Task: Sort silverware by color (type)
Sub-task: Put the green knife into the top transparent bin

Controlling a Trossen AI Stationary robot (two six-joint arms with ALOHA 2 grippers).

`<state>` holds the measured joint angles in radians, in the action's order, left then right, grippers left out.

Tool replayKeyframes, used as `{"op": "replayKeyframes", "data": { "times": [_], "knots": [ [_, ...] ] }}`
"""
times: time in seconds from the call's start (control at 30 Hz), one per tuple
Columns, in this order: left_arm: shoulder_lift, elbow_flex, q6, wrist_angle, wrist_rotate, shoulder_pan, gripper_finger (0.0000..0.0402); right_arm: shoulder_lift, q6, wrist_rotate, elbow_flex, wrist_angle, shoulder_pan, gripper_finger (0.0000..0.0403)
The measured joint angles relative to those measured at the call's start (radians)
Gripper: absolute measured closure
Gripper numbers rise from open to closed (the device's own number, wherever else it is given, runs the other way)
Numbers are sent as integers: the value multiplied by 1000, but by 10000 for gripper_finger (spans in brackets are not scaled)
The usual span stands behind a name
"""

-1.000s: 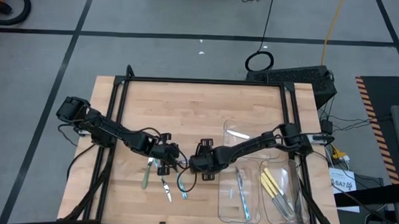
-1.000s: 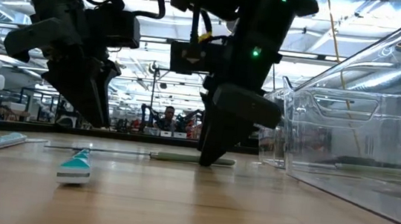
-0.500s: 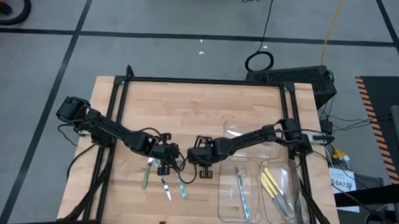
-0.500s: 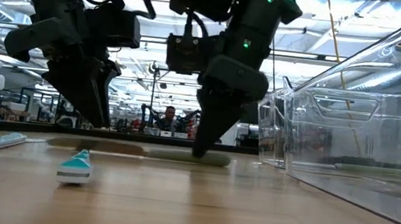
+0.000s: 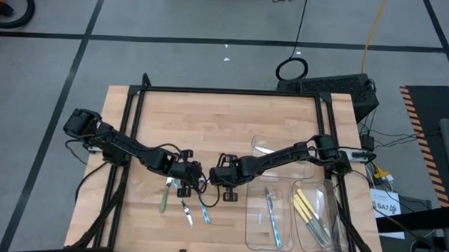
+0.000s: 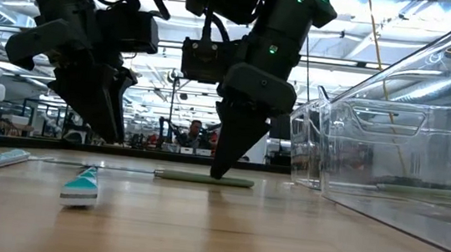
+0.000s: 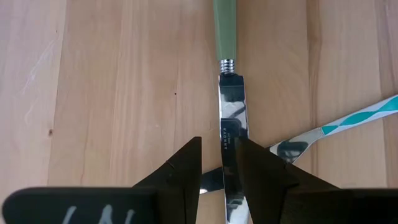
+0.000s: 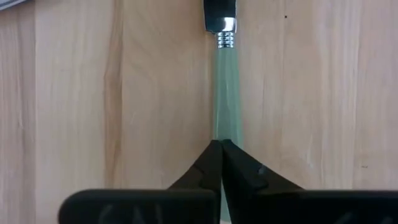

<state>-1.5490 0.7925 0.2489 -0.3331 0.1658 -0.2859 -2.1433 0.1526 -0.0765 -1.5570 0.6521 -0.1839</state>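
Note:
A knife with a pale green handle and a silver blade lies flat on the wooden table, between my two grippers. My right gripper is shut, its tips on the handle. My left gripper is open over the blade, one finger to each side; I cannot tell if it touches. A teal-striped utensil crosses under the blade, its metal end showing on both sides. Two more utensils lie nearby. My right gripper presses its shut fingertips down on top of the knife's green handle, some way back from the collar where the blade begins. The fingers come steeply from above. The knife lies flat on the table under them.
Clear plastic trays stand at the table's right, holding blue-handled utensils, yellow-handled ones and one piece in the far tray. Their walls rise close to the right of my right gripper. Bare wood lies toward the far edge.
My right gripper has shut from wide open, rolled a little, and shifted slightly toward the table's left, toward my left gripper. The green-handled knife has slid a short way the same direction along the table.

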Motion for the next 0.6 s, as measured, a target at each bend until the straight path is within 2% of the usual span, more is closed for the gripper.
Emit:
{"op": "replayKeyframes", "data": {
  "times": [0.27, 0.6],
  "knots": [
    [0, 0, -4, 12, 0, 0, 293, 41, 47, -24, -13, 29, -14, 379],
    [0, 0, 20, 46, 1, -12, 293, 39, 89, -51, -20, 82, -18, 274]
  ]
}}
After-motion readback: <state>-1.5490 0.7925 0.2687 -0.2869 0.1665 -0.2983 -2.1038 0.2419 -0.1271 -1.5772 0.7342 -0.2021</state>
